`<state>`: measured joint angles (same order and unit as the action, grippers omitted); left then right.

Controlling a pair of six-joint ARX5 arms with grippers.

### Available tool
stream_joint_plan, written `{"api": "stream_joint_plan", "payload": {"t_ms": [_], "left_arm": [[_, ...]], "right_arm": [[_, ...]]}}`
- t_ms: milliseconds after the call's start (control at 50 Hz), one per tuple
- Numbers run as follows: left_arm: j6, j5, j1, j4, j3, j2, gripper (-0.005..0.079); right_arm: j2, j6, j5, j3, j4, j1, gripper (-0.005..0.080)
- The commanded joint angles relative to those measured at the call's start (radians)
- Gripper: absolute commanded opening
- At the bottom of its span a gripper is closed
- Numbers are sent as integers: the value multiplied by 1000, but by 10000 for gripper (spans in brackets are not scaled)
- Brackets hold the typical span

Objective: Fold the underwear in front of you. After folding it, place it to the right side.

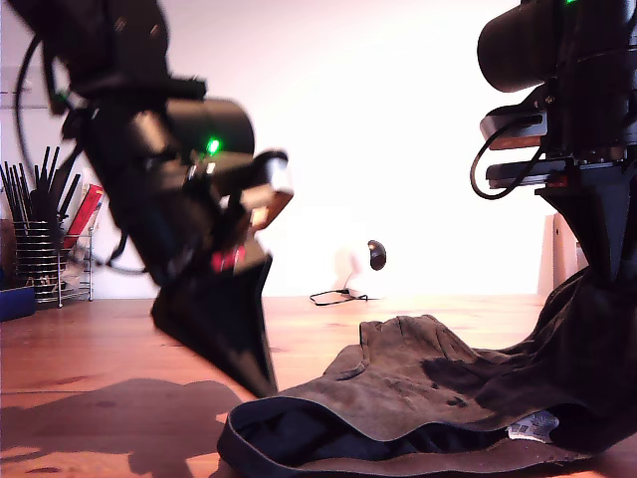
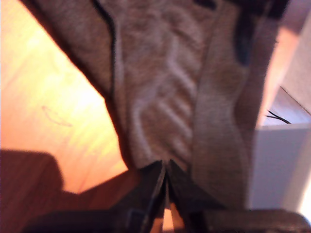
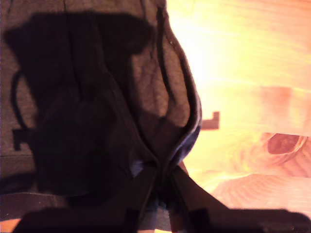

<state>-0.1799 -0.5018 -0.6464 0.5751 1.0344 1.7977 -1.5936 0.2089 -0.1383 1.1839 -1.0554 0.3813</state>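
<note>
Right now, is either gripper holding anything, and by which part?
Both are pinching the underwear. My first gripper holds an edge of the fabric; my second gripper holds a bunched hemmed edge. Which garment part either is cannot be told.

The exterior view sits low at table [image 1: 90,368] height, facing the wall; both wrist views look down, close, sharing the underwear [image 1: 418,383] (and tabletop).

A warm brown wooden desk [image 1: 90,349] with visible grain runs back to a plain, brightly lit white wall [image 1: 398,119]. At the exterior view's left, a wire rack [image 1: 45,254] holds dark utensils; a black cable [image 1: 336,296] lies by the wall
</note>
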Motion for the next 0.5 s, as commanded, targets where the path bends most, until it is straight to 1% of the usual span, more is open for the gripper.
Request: {"api": "stream_joint_plan", "payload": {"t_ms": [0,140,300,480], "left_arm": [[8,-6,-3,-16,-23,19,-21],[27,-12,-4,-69,-23,43,-21],[32,-28,-12,-76,-23,87,-21],[32,-34,-18,-89,-23,93,-21]], "right_arm": [[-10,0,2,8,4,5,-13],[-10,3,35,10,12,22,-13],[-10,20,54,10,11,63,-13],[-10,37,65,10,15,109,-13]]}}
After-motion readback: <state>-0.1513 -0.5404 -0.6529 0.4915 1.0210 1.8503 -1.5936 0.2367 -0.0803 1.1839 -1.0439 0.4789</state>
